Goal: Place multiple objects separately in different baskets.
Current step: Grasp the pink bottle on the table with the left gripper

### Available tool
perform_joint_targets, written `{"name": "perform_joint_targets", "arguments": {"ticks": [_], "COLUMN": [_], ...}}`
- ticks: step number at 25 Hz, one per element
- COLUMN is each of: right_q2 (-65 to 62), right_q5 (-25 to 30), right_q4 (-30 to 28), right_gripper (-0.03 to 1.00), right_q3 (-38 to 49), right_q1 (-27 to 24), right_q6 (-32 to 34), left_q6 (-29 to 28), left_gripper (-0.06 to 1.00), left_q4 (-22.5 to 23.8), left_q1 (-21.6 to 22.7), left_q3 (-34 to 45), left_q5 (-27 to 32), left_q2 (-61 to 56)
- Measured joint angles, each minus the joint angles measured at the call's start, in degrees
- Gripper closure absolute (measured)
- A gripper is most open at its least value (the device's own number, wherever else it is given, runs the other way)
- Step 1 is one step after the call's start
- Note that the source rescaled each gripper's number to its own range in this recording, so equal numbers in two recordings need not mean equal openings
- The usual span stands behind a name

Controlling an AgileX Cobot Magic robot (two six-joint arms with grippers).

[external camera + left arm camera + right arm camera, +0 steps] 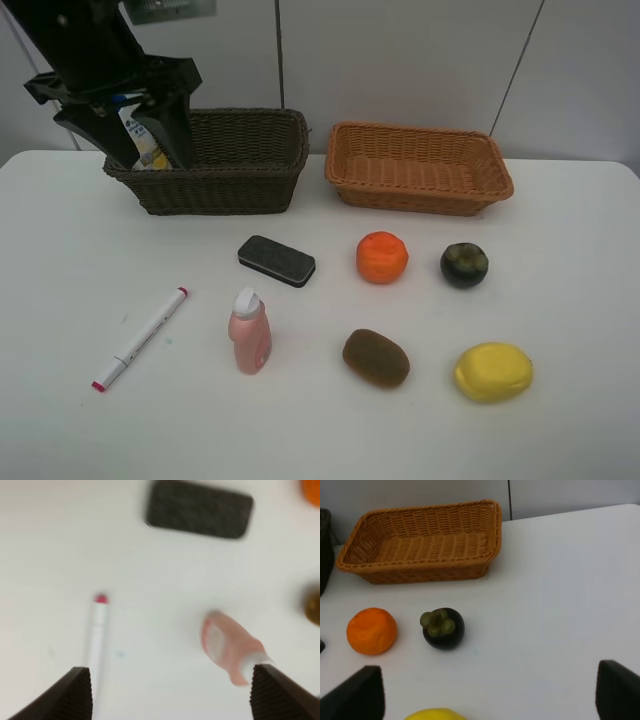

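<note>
My left gripper [140, 145] hangs over the left end of the dark brown basket [250, 190], jaws wide apart. The white shampoo bottle [133, 125] leans inside that basket, seen between the fingers. In the blurred left wrist view nothing lies between the fingertips [77, 692]. On the table lie the white marker [141, 338], pink bottle [249, 335], grey eraser [276, 260], orange [381, 257], mangosteen [464, 265], kiwi [376, 357] and lemon [492, 372]. The orange-tan basket [415, 197] holds nothing. My right gripper [490, 680] stands open near the lemon [435, 714], out of the high view.
The two baskets stand side by side at the back of the white table, close to the wall. The loose objects are spread over the middle and front, each apart from the others.
</note>
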Motion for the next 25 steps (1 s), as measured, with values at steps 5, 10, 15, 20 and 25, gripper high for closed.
{"name": "perform_joint_targets", "arguments": {"ticks": [5, 10, 15, 20, 25], "right_q2": [0.0, 0.0, 0.0, 0.0, 0.0], "right_q5": [0.0, 0.0, 0.0, 0.0, 0.0], "right_q4": [0.0, 0.0, 0.0, 0.0, 0.0], "right_gripper": [-0.03, -0.03, -0.03, -0.03, -0.03], "right_q3": [0.0, 0.0, 0.0, 0.0, 0.0], "right_q1": [0.0, 0.0, 0.0, 0.0, 0.0], "right_q6": [0.0, 0.0, 0.0, 0.0, 0.0], "left_q6": [-3.83, -8.52, -9.2, -9.2, -9.15], "left_gripper": [0.13, 0.13, 0.13, 0.13, 0.13], "left_q4": [1.85, 3.1, 3.37, 4.89, 5.93], "left_q1": [-11.26, -18.27, -21.8, -22.15, -22.15], "left_q3": [2.14, 2.61, 3.87, 3.93, 4.11], "left_q5": [0.07, 0.1, -1.19, -2.15, -3.19], "left_q2": [0.04, 3.84, 9.93, 14.05, 15.69]}}
